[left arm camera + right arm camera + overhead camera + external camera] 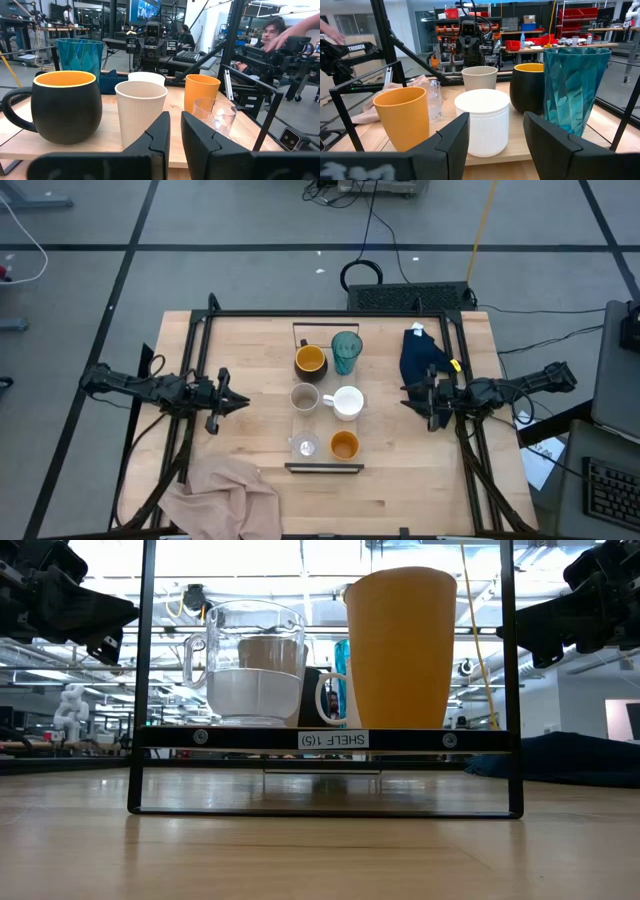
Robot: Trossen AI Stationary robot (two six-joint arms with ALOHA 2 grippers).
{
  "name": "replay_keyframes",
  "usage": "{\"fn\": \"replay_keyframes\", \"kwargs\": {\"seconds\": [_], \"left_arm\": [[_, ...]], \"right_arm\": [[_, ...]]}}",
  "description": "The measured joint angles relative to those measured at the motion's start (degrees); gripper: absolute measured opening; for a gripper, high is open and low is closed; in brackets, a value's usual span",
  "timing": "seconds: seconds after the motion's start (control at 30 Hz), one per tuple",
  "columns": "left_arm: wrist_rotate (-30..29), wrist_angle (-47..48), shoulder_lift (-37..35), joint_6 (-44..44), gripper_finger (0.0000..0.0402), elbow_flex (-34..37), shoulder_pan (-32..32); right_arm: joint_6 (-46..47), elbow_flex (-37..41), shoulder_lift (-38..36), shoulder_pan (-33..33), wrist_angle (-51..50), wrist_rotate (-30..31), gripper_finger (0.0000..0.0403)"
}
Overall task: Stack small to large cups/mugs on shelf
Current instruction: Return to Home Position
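1. The shelf (326, 426) lies lengthwise down the middle of the table (250, 350) and carries all six vessels upright, in two columns of three.
2. Far row: the dark mug (310, 360), with its orange-yellow inside, stands on the left arm's side. The teal tumbler (347, 351) stands just beside it on the right arm's side.
3. Middle row: the beige cup (305, 397) and the white mug (348, 402) stand side by side, the mug's handle turned toward the cup. From above, both mouths look empty.
4. Near row: the clear glass (304, 446) and the orange cup (344, 445) stand at the shelf end nearest the low camera. Nothing shows inside either.
5. The left gripper (238, 402) hangs above the table on the left side of the shelf, level with the beige cup, pointing at it and well apart from it. Its fingers (159, 137) are drawn almost together with only a thin slit between them, and they hold nothing.
6. The right gripper (407, 392) hangs on the opposite side, level with the white mug and apart from it. Its fingers (451, 137) are partly open and hold nothing.
7. A dark blue cloth (420, 355) lies beside the right gripper, and a beige cloth (225, 495) lies at the table's near edge.
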State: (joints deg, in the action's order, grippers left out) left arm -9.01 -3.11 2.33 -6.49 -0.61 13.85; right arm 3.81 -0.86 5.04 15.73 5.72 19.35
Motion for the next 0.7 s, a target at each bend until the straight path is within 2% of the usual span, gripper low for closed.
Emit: {"fn": "replay_keyframes", "kwargs": {"seconds": [0.33,0.7], "left_arm": [[0.0,0.3,-0.6,0.0,0.0047,0.0,-0.6],[-0.5,-0.3,-2.2,0.1,0.0047,0.0,-14.4]], "right_arm": [[0.0,0.0,0.0,-0.2,-1.1,-0.1,0.0176],[0.0,0.0,0.4,-11.6,-0.7,0.0,0.0176]]}}
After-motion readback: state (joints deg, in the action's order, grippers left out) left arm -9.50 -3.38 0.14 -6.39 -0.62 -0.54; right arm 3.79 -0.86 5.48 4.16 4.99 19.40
